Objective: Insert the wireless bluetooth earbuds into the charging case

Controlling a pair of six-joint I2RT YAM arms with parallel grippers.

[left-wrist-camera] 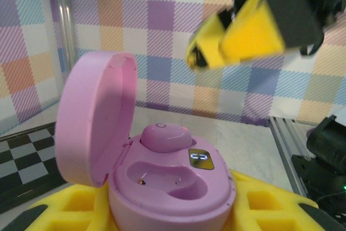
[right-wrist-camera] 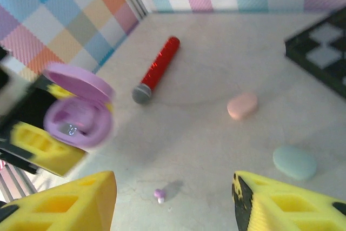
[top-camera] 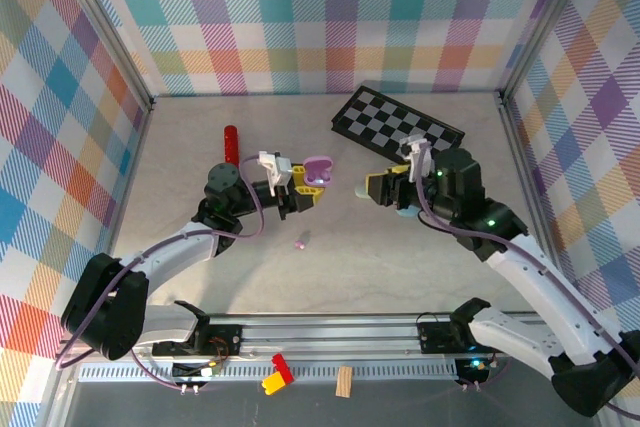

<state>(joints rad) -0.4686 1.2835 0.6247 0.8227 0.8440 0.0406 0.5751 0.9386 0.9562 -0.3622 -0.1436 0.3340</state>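
A: Left gripper [top-camera: 308, 187]?
B: Jaws pinching the case [left-wrist-camera: 173, 187] low on its base, one yellow pad [left-wrist-camera: 65, 206] on each side. Case upright. Lid [left-wrist-camera: 94, 117] hinged up, standing open at the left in the left wrist view.

A: Inside it?
B: One seated bud [left-wrist-camera: 162, 136], pinkish purple, in the far well. The near well is open with small contact pins showing. Lit display [left-wrist-camera: 199, 159] on the rim at right.

A: Right gripper [top-camera: 372, 190]?
B: Jaws spread, with table [top-camera: 380, 267] showing between the fingers [right-wrist-camera: 59, 204]. From above it sits just right of the case, tips toward it, not touching. From the left wrist it shows as a yellow and black blur above the case.

A: Any other buds?
B: One loose bud [right-wrist-camera: 159, 193], purplish, lying on the table. From above it is nearer the arm bases than both grippers and roughly level with the left gripper's fingers from side to side. In the right wrist view it lies below the gap between the fingers.

A: What else is out there?
B: Red mic [top-camera: 231, 142] lying back left. Checkered board [top-camera: 398, 122] back right. Pink case [right-wrist-camera: 241, 105] and blue case [right-wrist-camera: 294, 162], both closed, lie near each other, the blue one just beside the right-hand finger
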